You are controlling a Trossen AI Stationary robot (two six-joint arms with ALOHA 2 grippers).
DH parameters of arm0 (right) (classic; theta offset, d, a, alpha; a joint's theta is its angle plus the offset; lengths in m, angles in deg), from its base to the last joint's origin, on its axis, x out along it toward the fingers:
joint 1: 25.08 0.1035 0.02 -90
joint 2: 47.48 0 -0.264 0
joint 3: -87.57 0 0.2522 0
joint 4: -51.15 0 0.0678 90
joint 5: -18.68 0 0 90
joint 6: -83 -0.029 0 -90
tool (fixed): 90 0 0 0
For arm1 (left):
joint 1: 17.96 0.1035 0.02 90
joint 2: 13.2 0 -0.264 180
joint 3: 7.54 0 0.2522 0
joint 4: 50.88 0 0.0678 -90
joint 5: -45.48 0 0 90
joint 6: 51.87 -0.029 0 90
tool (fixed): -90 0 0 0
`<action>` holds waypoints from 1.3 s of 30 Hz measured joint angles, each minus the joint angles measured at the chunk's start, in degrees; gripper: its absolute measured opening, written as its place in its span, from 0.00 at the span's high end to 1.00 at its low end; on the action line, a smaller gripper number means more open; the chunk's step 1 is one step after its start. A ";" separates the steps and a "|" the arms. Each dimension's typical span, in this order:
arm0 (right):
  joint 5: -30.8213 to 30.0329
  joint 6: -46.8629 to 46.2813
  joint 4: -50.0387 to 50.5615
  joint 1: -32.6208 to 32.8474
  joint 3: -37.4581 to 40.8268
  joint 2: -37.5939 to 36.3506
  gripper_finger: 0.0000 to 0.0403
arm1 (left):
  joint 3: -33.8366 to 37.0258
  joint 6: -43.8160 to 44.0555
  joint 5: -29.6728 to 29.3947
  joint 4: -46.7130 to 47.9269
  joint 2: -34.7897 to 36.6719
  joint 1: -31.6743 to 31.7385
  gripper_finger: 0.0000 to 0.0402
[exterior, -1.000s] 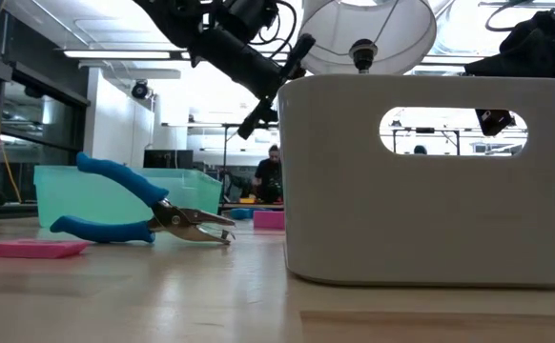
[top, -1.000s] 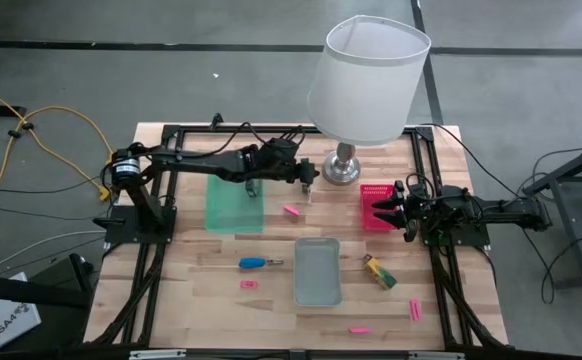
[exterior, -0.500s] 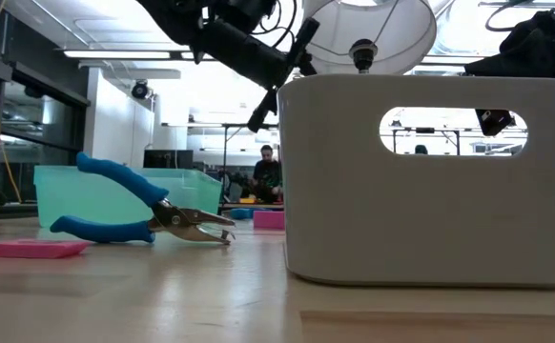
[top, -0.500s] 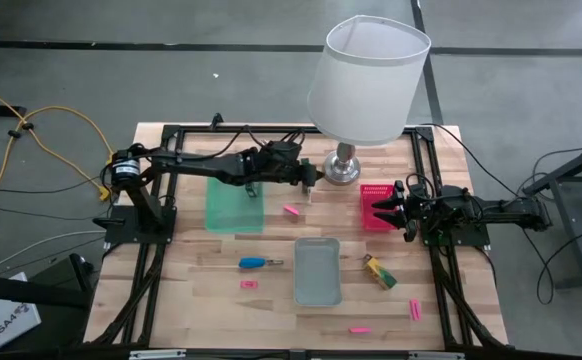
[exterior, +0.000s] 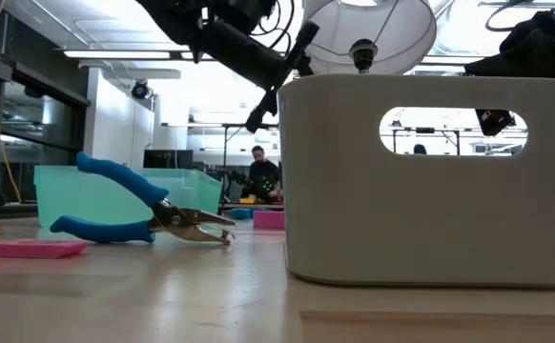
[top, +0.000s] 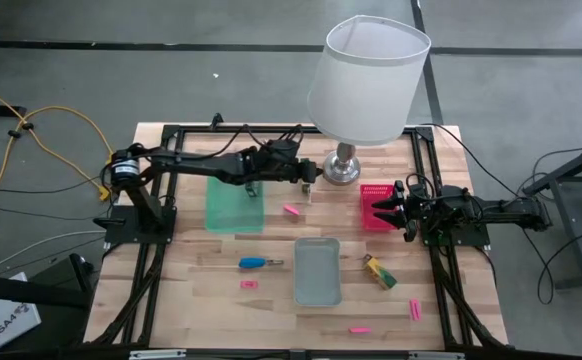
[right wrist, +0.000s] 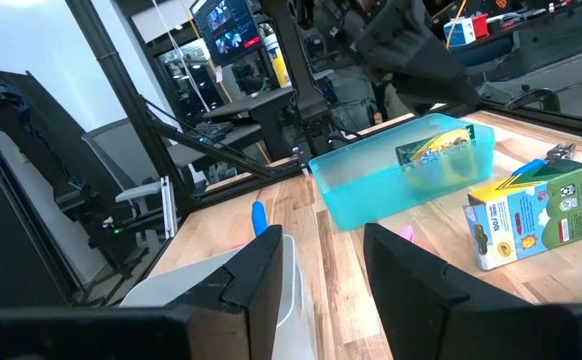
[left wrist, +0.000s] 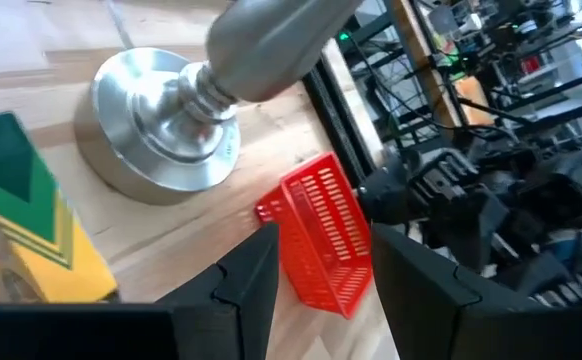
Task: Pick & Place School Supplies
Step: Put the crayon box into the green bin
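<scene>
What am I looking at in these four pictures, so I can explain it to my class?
This is a robot: two dark arms at a wooden table, each ending in a two-fingered claw. One picture looks straight down, one looks level across the tabletop, and two come from cameras on the wrists. On the table are a lamp, a green tray, a grey tray, a red basket, pliers, pink bars and a yellow-and-green piece. The left claw hovers by the lamp's base, the right claw by the basket. Both are open and hold nothing.
</scene>
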 joint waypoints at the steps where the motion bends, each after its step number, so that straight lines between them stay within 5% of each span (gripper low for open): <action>1: 0.00 0.00 0.00 0.02 0.00 0.02 0.67 | 0.00 -0.02 0.01 -0.25 0.01 0.00 0.62; 14: 0.00 0.00 0.00 0.01 -0.02 0.01 0.67 | -2.56 -4.42 -1.26 0.22 0.61 -0.81 0.62; 26: 0.02 -0.01 0.00 0.02 -0.01 0.02 0.67 | -2.56 3.49 -1.14 -0.07 1.52 0.11 0.62; 33: 0.00 -0.02 0.00 0.02 -0.02 0.01 0.67 | -2.56 7.11 -8.89 4.45 1.48 0.54 0.62; 39: 0.01 -0.02 0.00 0.00 -0.01 0.01 0.67 | -2.54 4.76 -8.69 5.02 1.48 0.37 0.62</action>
